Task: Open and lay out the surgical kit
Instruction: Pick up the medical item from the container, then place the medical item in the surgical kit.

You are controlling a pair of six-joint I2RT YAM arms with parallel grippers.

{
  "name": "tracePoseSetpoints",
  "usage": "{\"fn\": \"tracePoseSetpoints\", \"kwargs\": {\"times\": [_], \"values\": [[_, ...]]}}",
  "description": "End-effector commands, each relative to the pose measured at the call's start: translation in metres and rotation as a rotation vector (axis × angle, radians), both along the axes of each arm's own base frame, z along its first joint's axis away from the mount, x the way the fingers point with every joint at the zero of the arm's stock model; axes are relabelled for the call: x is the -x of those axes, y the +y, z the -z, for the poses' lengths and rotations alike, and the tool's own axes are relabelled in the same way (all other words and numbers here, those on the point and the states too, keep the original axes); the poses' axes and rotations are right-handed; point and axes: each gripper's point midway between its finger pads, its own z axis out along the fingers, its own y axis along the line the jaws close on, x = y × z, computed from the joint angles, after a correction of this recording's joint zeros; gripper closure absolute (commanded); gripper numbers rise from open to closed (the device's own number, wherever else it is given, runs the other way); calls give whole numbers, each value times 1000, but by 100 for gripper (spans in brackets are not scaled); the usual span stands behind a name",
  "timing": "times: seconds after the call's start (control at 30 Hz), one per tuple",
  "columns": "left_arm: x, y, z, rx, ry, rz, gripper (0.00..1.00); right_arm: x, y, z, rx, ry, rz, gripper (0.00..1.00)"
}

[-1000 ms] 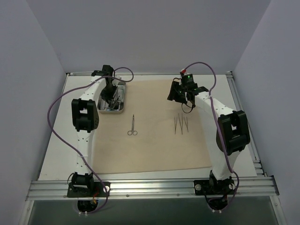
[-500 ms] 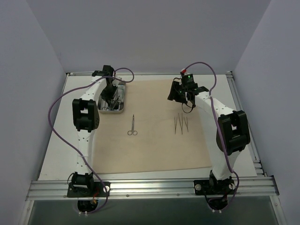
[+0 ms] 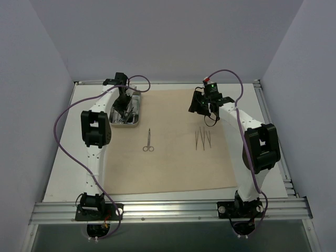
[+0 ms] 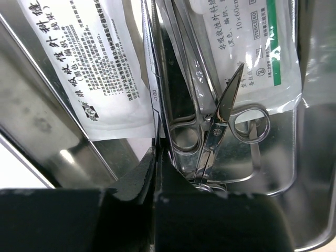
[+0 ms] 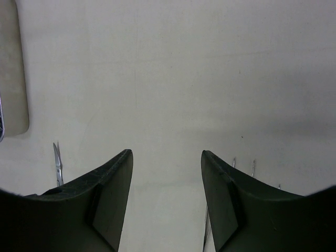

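Cloth wrap [image 3: 173, 168] is spread flat on the counter [image 3: 63, 178]. One pr of scissors [image 3: 149, 142] lies mid-sheet, w/ thin tweezers [image 3: 202, 139] to its right, well apart from it. Steel tray [image 3: 128, 125] sits at the far left corner of the sheet and holds the rest.

Left claw [image 4: 156, 157] is down inside the tray, fingers pressed together. A thin dark edge runs up from the tips. Can't tell if it's caught, or if it's packet rim or steel.

Just beside the tips are scissor-handled instruments [image 4: 210, 126], overlapping each other, ring handles toward the claw. They lie partly over two white printed packets [image 4: 84, 63] [image 4: 257, 47].

Right claw [image 5: 167, 199] hangs over bare cloth, fingers apart, nothing btwn them.

Handling, prob:
- **Packets:** light, floppy, slick film. Pinch the sealed edge, not the middle.
- **Instruments:** stiff, thin, slippery steel. Grip across the shanks near the pivot.
- **Risk:** they're nested, so lifting one may drag a neighbour or packet along.
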Motion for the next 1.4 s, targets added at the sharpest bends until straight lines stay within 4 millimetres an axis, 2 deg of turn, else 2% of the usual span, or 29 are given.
{"fn": "tracePoseSetpoints", "kwargs": {"times": [0.0,0.13,0.4,0.57,0.63,0.73,0.77,0.83,0.87,0.9,0.97,1.0,1.07,1.1,1.13,1.17,1.23,1.37], "values": [[-18,-3,-53,23,-149,-11,98,3,-4,-19,-3,-30,6,50],[-20,-5,-77,43,-198,-31,98,3,-5,-22,-3,-37,8,50],[-17,-9,-102,69,-234,-70,98,7,-8,-26,0,-48,15,50],[-18,-8,-127,74,-287,-128,98,8,-9,-31,-8,-61,20,50],[-13,-6,-139,64,-300,-169,98,8,-9,-34,-12,-69,22,50],[4,-24,-156,89,-304,-212,98,10,-12,-36,-15,-74,39,50],[15,-41,-149,86,-278,-198,98,10,-13,-37,-11,-78,47,50],[32,-55,-154,68,-272,-197,98,13,-15,-38,-13,-80,59,50],[41,-64,-150,78,-254,-221,98,14,-16,-41,-15,-87,67,50],[57,-79,-138,70,-205,-203,98,15,-17,-46,-20,-98,70,50],[74,-94,-133,92,-172,-241,98,20,-21,-45,-18,-96,86,50],[85,-106,-123,85,-146,-227,98,23,-23,-52,-19,-110,90,50],[93,-114,-122,77,-159,-260,98,32,-29,-50,-7,-101,102,50],[97,-118,-117,68,-156,-267,98,35,-33,-59,-4,-123,113,50],[104,-131,-113,70,-154,-274,98,39,-37,-61,0,-126,120,50],[106,-136,-110,59,-154,-274,98,47,-41,-56,11,-109,128,50],[117,-154,-96,51,-122,-257,98,56,-49,-68,15,-136,151,49],[131,-168,-65,36,-69,-267,98,75,-59,-74,18,-144,179,49]]}}
